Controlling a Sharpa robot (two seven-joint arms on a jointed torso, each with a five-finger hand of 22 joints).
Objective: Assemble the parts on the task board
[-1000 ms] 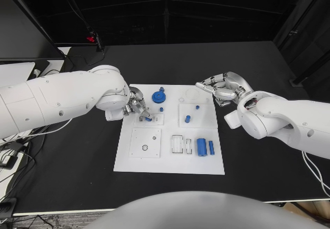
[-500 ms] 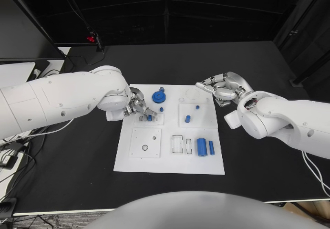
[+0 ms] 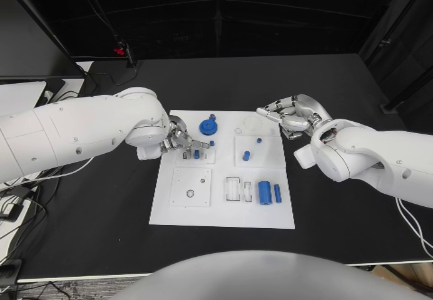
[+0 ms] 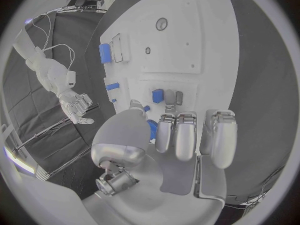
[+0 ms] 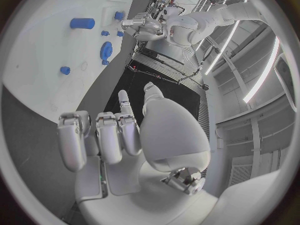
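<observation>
On the board [image 3: 222,206]:
Left hand [image 3: 181,145]: fingertips open around a small blue peg [image 3: 196,153].
Right hand [image 3: 290,116]: fingers curled, holding nothing.

A black desk [image 3: 226,81] carries everything. Cables [image 3: 22,187] trail off its left edge. A small red object [image 3: 118,50] sits at the desk's far-left corner.

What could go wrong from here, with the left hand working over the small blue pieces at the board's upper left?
The left hand hovers right over a small blue part with the blue gear close beside it; a stray finger might knock either. The task board lies loose on the table, so a push may shift it. The right hand sits at the board's edge, near the parts there.
</observation>
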